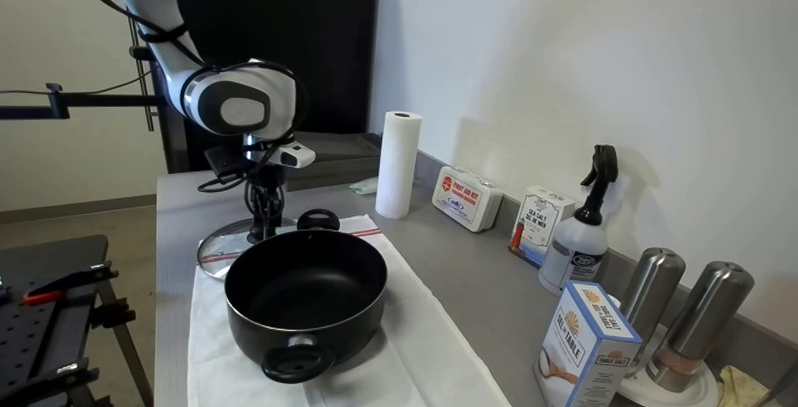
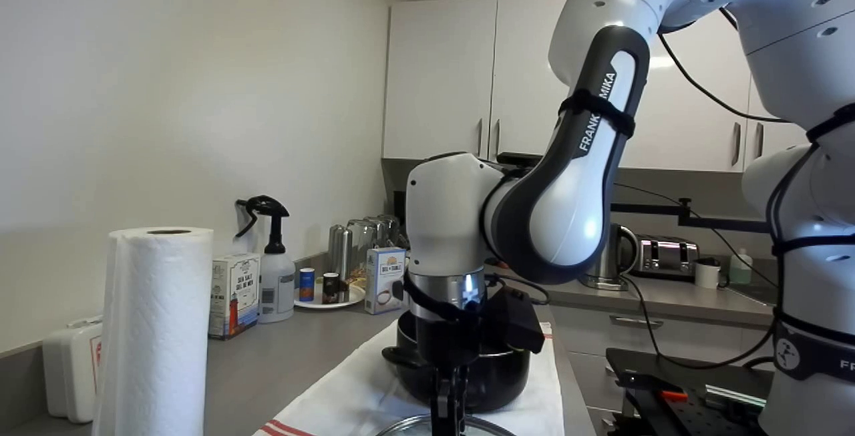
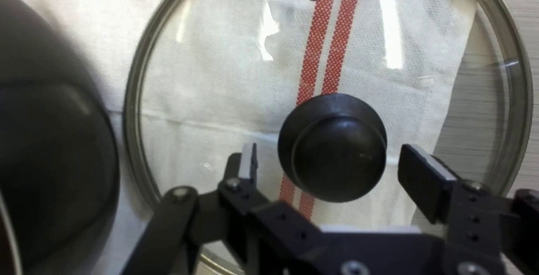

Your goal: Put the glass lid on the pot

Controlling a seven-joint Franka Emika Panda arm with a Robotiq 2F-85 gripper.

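In an exterior view, the pot [image 1: 305, 298] stands on a towel [image 1: 411, 338], nearer the bench's [image 1: 464, 263] free edge than the edge by the wall [image 1: 586, 76]. The lid [image 1: 221, 248] lies behind the pot, toward the far corner of that free edge, partly hidden; the tips of the jaws are hard to make out.

In an exterior view, the arm [image 2: 568, 215] covers much of the pot; the lid and paper roll [image 2: 153, 336] run out of view below.

In the wrist view, the jaws stand spread astride the knob [image 3: 334, 148], a gap on either side. The lid is cropped above; only a dark piece of the pot shows.
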